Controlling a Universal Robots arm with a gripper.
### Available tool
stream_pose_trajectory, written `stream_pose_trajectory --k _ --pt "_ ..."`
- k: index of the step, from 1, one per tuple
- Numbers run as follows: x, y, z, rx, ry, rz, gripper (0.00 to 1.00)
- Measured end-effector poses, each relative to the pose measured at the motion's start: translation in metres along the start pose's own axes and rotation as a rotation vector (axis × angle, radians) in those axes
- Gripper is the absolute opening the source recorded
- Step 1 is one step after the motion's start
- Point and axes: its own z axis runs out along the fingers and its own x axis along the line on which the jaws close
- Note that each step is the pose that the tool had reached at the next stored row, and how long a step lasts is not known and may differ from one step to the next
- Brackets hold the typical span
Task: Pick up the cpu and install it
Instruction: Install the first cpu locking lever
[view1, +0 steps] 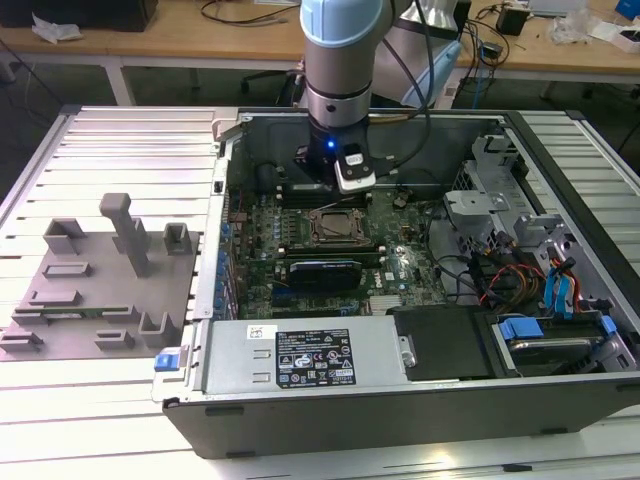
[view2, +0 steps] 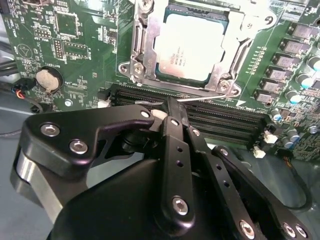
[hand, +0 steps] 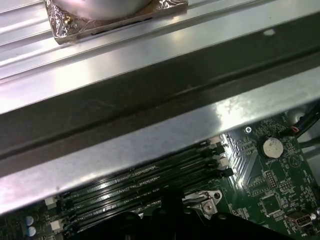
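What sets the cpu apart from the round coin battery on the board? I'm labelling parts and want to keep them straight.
The cpu is square, while the coin battery is round. The cpu is much larger than the battery. The cpu sits inside a metal socket frame, whereas the battery sits in a small black holder on the open green board. Both have pale silvery metal tops and lie flat on the board.

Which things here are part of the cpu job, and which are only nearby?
Part of the job:
- cpu, lying in the socket frame
- gripper, above the memory slots

Only nearby:
- coin battery
- expansion card
- grey holder tray
- blue cables
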Motion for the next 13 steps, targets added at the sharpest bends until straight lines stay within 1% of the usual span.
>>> stream_pose_trajectory --k 3,13 --pt "-0.002 0.0006 0.0006 -0.001 0.0037 -0.021 0.11" --pt "-0.0005 0.0018 0.0015 -0.0011 0.0039 -0.022 0.11"
